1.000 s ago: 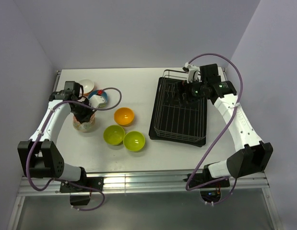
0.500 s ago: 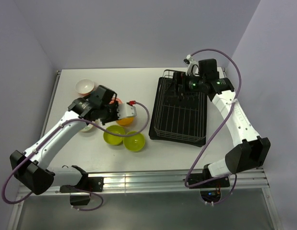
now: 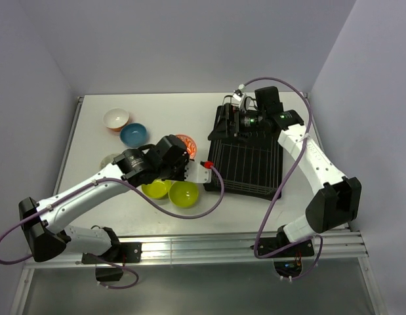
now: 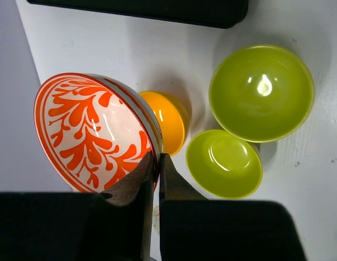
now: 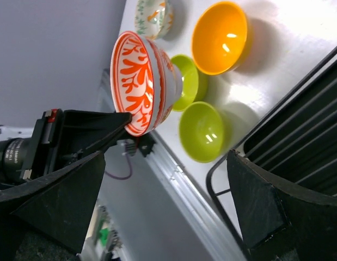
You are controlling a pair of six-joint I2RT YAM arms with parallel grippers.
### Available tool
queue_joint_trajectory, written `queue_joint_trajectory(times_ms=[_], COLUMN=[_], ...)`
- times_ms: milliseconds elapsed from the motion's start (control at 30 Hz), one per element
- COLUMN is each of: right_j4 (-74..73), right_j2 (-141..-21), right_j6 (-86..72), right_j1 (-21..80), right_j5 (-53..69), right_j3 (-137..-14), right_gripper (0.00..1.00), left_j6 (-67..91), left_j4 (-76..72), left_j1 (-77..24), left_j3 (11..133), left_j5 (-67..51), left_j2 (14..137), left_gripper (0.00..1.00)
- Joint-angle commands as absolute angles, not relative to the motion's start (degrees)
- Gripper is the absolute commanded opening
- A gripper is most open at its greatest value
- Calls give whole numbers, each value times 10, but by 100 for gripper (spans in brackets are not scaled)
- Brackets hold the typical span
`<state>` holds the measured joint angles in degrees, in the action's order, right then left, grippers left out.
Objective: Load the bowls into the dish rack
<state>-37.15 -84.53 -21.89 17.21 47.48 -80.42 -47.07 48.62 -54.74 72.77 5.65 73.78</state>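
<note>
My left gripper [image 4: 157,157] is shut on the rim of a white bowl with an orange-red leaf pattern [image 4: 92,130] and holds it tilted above the table. In the top view this bowl [image 3: 185,140] hangs just left of the black wire dish rack [image 3: 245,157]. Below it lie the orange bowl [image 4: 168,122] and two lime green bowls [image 4: 261,92] [image 4: 225,163]. A blue bowl [image 3: 134,134], a salmon-rimmed white bowl [image 3: 115,119] and a cream marked bowl [image 3: 109,160] sit at the left. My right gripper [image 5: 163,217] is open and empty over the rack's far left corner [image 3: 233,121].
The rack's near left corner [image 5: 315,125] shows in the right wrist view, with the table's front rail [image 5: 173,185] beyond it. The left arm's purple cable [image 3: 216,197] loops over the table in front of the rack.
My left arm has swung right from the table's left side, carrying the patterned bowl up beside the rack. My right gripper has shifted left along the rack's far end.
</note>
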Motion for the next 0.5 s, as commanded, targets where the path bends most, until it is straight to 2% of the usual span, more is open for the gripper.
queue_joint_trajectory(times_ms=[0, 467], right_j4=[-330, -252], right_j2=[-845, -871], right_j6=[-279, -382], right_j1=[185, 217], right_j5=[516, 606], right_j3=[-802, -795], right_gripper=[100, 100], left_j6=[-470, -446], left_j4=[416, 389], left_j1=[-553, -565], left_j3=[767, 818], left_j5=[91, 74], left_j2=[730, 725], left_gripper=[0, 0])
